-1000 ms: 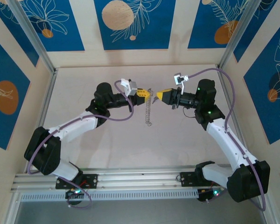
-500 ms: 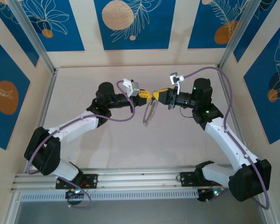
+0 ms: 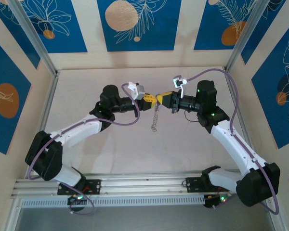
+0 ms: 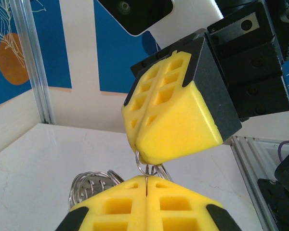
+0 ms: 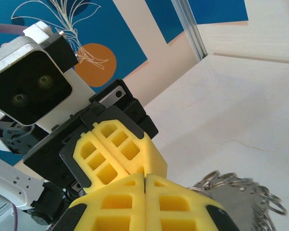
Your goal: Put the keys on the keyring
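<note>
The keyring (image 3: 155, 118) hangs like a thin silver chain over the middle of the table (image 3: 111, 149), a bit to the far side. Its top is up where the two grippers meet, tip to tip. The left gripper (image 3: 151, 99) has its yellow pads pressed together on a thin bit of the ring's wire. The right gripper (image 3: 162, 98) has its pads pressed together too, touching that wire. I cannot tell if they pinch anything. The left arm (image 3: 82, 127) comes from the near left and bends in toward the middle. The right arm (image 3: 231, 139) comes from the near right and does likewise. Both wrists are held level above the table, facing each other.
</note>
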Robot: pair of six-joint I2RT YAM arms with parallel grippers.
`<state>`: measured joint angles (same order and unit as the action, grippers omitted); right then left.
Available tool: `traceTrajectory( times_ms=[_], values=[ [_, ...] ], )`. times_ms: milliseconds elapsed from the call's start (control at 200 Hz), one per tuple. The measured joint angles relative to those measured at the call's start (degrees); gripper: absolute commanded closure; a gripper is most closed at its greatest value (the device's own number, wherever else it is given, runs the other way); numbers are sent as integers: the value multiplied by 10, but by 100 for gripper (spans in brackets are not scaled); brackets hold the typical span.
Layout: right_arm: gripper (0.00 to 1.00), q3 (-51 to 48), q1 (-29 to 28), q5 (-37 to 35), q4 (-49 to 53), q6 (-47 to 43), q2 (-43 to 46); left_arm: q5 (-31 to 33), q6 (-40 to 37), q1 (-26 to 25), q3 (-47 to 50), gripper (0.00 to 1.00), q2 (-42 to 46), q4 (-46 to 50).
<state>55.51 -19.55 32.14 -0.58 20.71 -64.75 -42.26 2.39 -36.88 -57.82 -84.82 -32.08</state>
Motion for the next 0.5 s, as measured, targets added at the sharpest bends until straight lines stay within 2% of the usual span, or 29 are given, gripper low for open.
traceTrajectory(
  times_ms=[500],
  values=[
    [100,-9,11,-16,7,-12,0,27,0,0,0,100,0,1]
  ],
)
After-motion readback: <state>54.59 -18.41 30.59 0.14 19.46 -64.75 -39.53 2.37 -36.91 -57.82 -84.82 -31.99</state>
